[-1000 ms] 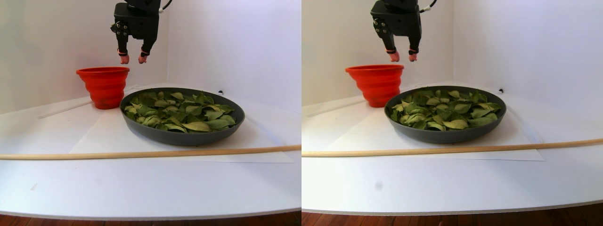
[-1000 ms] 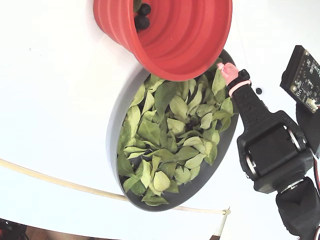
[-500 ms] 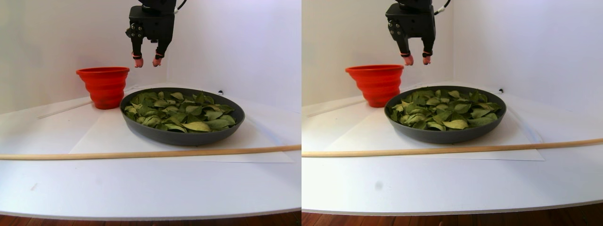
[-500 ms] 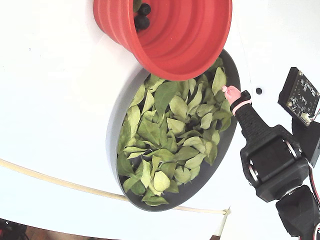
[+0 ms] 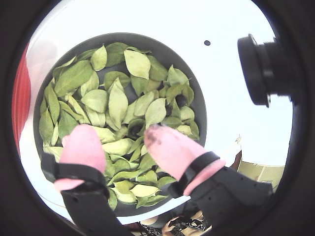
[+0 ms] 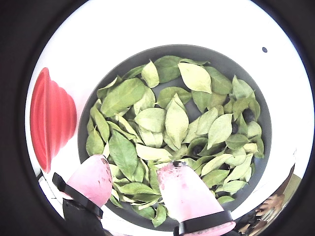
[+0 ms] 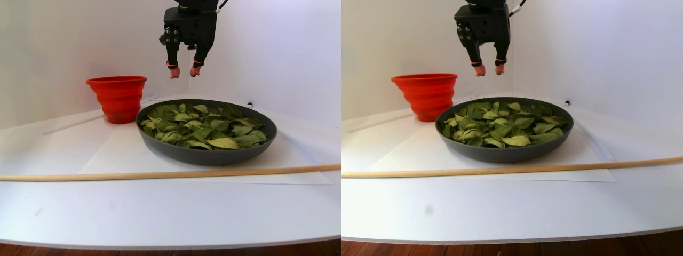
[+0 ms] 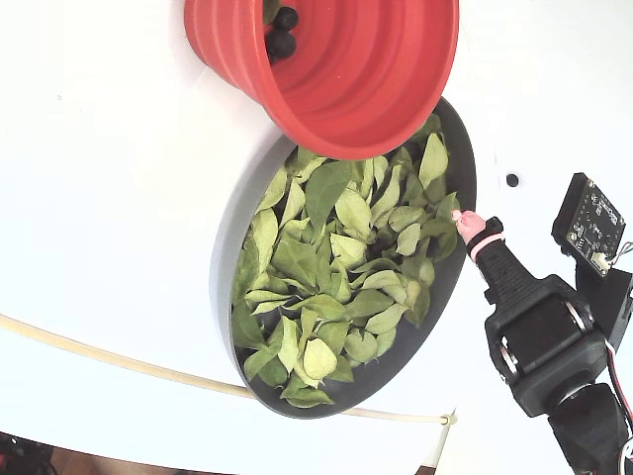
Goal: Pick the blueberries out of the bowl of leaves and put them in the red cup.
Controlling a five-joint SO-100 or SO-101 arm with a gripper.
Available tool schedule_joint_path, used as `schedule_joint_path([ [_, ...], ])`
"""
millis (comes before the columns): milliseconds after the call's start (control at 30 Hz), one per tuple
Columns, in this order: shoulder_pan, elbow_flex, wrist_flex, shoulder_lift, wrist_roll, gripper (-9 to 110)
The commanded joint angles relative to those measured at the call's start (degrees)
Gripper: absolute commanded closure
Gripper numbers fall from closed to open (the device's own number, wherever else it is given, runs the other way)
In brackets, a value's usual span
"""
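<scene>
The dark grey bowl [image 7: 208, 154] [image 8: 396, 381] of green leaves [image 7: 203, 125] [image 6: 172, 118] stands mid-table. To its left in the stereo pair view is the red cup [image 7: 118, 96]. In the fixed view, the cup [image 8: 356, 69] holds two blueberries [image 8: 282, 35]. My gripper [image 7: 183, 71] hangs open and empty, high over the bowl's far part. In both wrist views its pink fingertips [image 5: 81, 142] [image 6: 93, 174] frame the leaves below. Small dark spots [image 6: 248, 114] show between leaves; they are blueberries. Only one fingertip [image 8: 468, 227] shows in the fixed view.
A long wooden dowel [image 7: 160, 174] [image 8: 99, 354] lies across the table in front of the bowl. A small black dot [image 6: 265, 49] [image 8: 511, 180] marks the white surface beyond the bowl. White walls stand behind. A camera lens [image 5: 261, 69] juts in beside the gripper.
The open gripper has moved right in the stereo pair view, from above the red cup's rim to over the back of the bowl. Cup, bowl and leaves have not moved.
</scene>
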Motion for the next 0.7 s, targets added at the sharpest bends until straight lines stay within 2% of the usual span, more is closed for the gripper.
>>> schedule_joint_path([
  [0, 1.8, -0.7, 0.0, 4.6, -0.2, 84],
  [667, 7.6, 0.9, -0.3, 1.4, -1.2, 84],
])
